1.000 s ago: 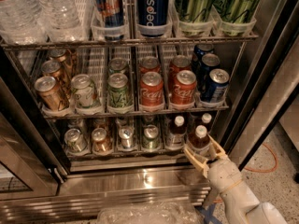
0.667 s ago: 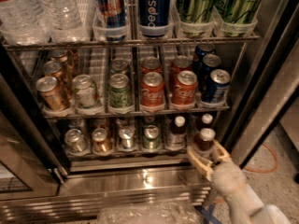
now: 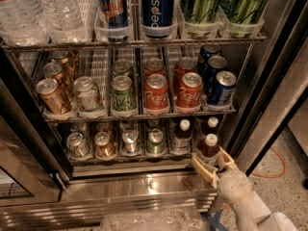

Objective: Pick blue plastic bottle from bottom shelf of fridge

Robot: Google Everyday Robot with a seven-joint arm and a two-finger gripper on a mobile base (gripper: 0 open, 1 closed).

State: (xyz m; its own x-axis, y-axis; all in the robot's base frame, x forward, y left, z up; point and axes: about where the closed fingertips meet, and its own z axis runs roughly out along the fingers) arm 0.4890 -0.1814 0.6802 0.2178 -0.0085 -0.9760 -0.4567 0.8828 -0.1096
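The fridge [image 3: 269,76] stands open, with wire racks of drinks. On the bottom shelf [image 3: 130,160] several small cans fill the left lanes. Three stubby bottles with white caps and dark contents stand at the right. The front one is the blue plastic bottle [image 3: 210,147]. My gripper [image 3: 213,164] reaches in from the lower right at the shelf's front right corner. Its tan fingers [image 3: 202,170] sit on either side of this bottle's base and hold it. The bottle stands upright at the shelf's front edge. Its lower part is hidden by the fingers.
Two more capped bottles [image 3: 182,134] [image 3: 211,125] stand behind and to the left. Red cola cans [image 3: 157,93] are on the rack above and large water bottles [image 3: 57,8] at the top left. The dark door frame [image 3: 250,129] is close on the right. An orange cable [image 3: 274,170] lies on the floor.
My gripper has shifted slightly down and to the right, and the front bottle has come with it toward the shelf's front edge. The other drinks have not moved.
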